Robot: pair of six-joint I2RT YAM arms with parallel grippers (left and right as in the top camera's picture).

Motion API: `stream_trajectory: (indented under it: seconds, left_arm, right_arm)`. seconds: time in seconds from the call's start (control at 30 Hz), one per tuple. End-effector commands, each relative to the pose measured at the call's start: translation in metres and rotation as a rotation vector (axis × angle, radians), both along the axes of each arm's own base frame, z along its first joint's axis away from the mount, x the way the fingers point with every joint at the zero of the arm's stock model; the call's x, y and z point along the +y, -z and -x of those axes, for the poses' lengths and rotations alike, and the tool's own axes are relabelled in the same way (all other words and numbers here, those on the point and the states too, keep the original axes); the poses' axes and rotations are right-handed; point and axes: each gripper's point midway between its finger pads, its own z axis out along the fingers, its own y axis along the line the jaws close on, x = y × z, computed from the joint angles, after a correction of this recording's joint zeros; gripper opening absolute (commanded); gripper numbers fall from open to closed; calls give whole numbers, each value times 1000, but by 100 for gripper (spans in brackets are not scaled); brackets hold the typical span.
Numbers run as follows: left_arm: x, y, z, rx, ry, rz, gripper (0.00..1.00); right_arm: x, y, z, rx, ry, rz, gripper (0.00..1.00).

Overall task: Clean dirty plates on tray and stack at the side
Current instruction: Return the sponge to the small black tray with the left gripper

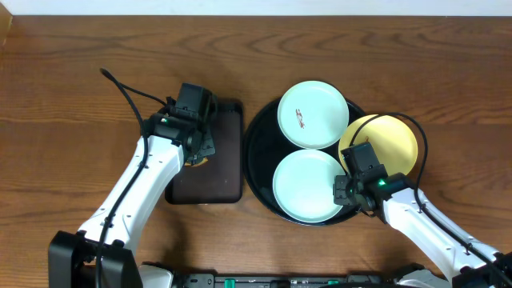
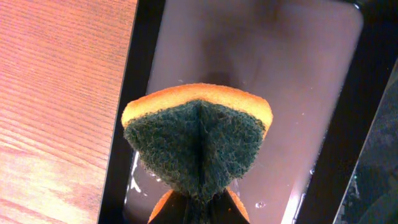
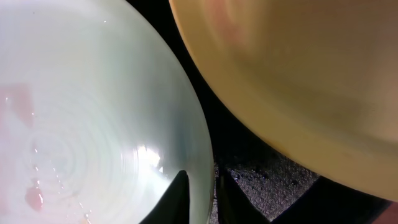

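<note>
Large round black tray w/ raised rim (image 1: 254, 152) holds 3 small plates: far mint-blue plate (image 1: 313, 114) w/ red-brown smear (image 1: 298, 120), near mint-blue plate (image 1: 308, 188), pale yellow plate (image 1: 392, 140) on right side. Right gripper (image 3: 202, 179) nearly closed, straddling rim of near mint-blue plate. Left gripper (image 2: 199, 214) clamped on folded yellow-green sponge (image 2: 196, 140), above wet rectangular black tray (image 1: 228, 160).

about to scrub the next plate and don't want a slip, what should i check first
1. sponge held by left gripper: ok
2. sponge at a plate: not ok, over rectangular tray
3. right gripper straddles near mint plate rim: ok; clamped: cannot tell
4. far mint plate clean: not ok, red smear
5. yellow plate clean: cannot tell
</note>
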Motion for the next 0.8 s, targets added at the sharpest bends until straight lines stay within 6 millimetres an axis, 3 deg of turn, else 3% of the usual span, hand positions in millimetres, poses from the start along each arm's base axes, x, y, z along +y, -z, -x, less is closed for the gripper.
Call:
stream_trajectory:
  seconds: [0.0,0.03,0.23,0.27,0.3,0.37,0.43,0.47,0.5,0.63,0.77]
  left_arm:
    - [6,-1,-1,-8,-20,-25,8]
    - [6,-1,-1,-8,-20,-25,8]
    - [6,-1,-1,-9,-20,-26,8]
    - [6,-1,-1,-9,-20,-26,8]
    - [6,-1,-1,-9,-20,-25,8]
    - [6,-1,-1,-9,-20,-25,8]
    - [6,-1,-1,-7,-20,-25,8]
    - [6,-1,-1,-7,-20,-26,8]
    - [6,0,0,-5,-20,-26,8]
    - [6,0,0,-2,-20,-27,8]
    - [6,0,0,-3,-20,-27,8]
  right_arm:
    - [1,5,5,16,-17,3,6]
    - [1,5,5,16,-17,2,1]
    - [3,4,1,-2,-18,-5,1]
    - [3,4,1,-1,-18,-5,6]
    - [3,4,1,-1,-18,-5,18]
    - [3,4,2,2,-17,-3,23]
    - [2,6,3,9,-17,0,15]
    - [2,7,4,14,-17,3,3]
    - [1,9,5,21,-17,6,1]
    - [4,6,-1,4,-18,-2,1]
    - [9,-15,-14,-40,-41,-12,1]
